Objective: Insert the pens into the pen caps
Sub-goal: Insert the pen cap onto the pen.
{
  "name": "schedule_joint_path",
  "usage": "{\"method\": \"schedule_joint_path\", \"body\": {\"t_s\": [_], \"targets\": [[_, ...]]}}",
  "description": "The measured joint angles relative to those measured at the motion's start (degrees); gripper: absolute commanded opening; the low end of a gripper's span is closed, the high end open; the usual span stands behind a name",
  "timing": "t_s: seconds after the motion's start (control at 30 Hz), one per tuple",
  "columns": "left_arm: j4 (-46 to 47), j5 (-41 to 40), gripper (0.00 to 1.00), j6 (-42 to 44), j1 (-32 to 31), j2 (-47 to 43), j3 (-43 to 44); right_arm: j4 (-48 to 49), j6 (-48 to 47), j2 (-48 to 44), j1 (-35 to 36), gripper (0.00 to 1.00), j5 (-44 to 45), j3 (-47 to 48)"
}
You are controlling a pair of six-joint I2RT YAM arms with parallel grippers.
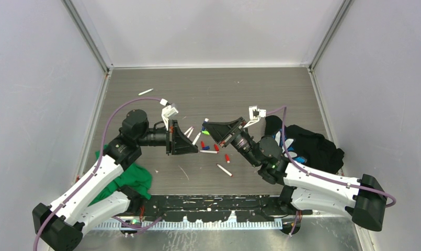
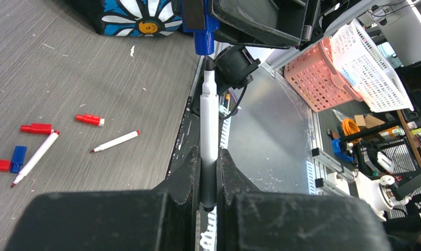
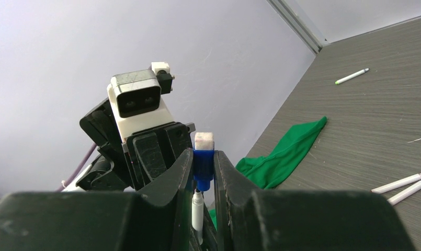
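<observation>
You're gripping a pen [image 2: 209, 115] in your left hand [image 2: 209, 170], its tip sitting just short of the blue cap [image 2: 203, 39] at 12 o'clock, which your right hand [image 3: 203, 167] is pinching.

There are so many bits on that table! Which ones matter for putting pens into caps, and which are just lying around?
Part of the job:
- white pen, held in the left tool
- blue cap, held in the right tool
- loose pens
- red caps

Just lying about:
- green cloth
- black flower-print fabric
- pink basket, off the table
</observation>
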Motion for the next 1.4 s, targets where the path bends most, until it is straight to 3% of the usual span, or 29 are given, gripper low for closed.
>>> {"method": "schedule_joint_path", "body": {"t_s": [1.4], "targets": [[0.09, 0.00, 0.00, -0.98, 0.00, -0.02, 0.00, 0.87, 0.00, 0.92, 0.00, 0.01, -0.07, 0.02]]}}
